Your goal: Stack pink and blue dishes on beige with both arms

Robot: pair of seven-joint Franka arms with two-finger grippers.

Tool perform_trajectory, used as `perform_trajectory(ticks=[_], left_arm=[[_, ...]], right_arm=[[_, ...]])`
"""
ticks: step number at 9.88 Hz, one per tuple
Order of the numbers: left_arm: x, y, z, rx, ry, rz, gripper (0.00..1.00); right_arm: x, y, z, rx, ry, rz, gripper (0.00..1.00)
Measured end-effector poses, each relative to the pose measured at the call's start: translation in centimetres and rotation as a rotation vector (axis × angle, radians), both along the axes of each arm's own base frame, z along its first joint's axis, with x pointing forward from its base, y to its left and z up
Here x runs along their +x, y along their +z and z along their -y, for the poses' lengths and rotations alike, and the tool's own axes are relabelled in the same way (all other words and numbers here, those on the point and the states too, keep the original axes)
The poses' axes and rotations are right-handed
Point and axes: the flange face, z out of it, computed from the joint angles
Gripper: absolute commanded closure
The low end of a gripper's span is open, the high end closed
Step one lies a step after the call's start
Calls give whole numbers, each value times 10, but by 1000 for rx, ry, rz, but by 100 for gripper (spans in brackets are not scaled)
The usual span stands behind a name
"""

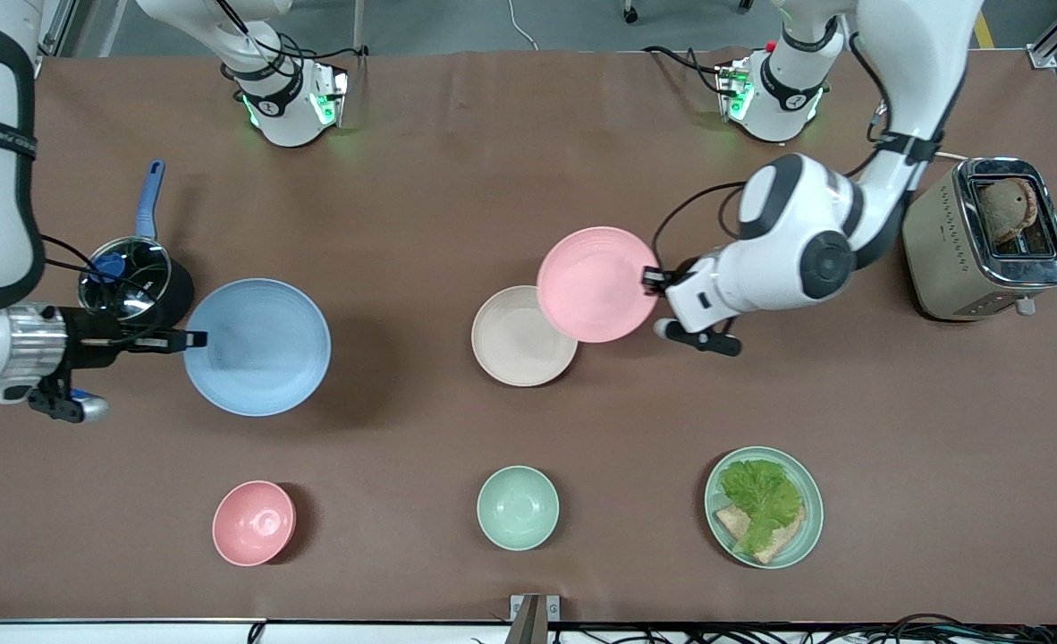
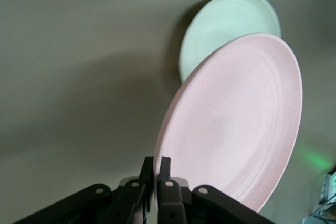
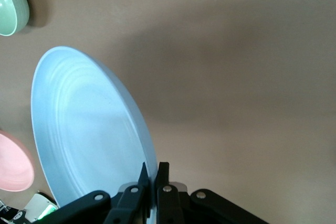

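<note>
I hold pink plate [image 1: 596, 283] by its rim in left gripper [image 1: 652, 279], overlapping beige plate [image 1: 518, 342] mid-table | right gripper [image 1: 196, 339] clamps blue plate [image 1: 257, 346], aloft toward right arm's end | pink nearer, stacks first

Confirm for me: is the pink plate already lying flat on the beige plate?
No, the left gripper holds the pink plate by its rim in the air, only partly over the beige plate.
</note>
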Motion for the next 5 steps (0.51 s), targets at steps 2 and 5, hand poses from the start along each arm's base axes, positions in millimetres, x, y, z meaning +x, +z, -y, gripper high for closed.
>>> perform_trajectory(ticks=[2,5], left_arm=[[-10,-64,42,25,55,13,94],[-18,-111,62,87,113,15,90]], right_arm=[[-7,-18,-30,-1,-25,20,99],[-24,-44,-93,-8,-63,26,99]])
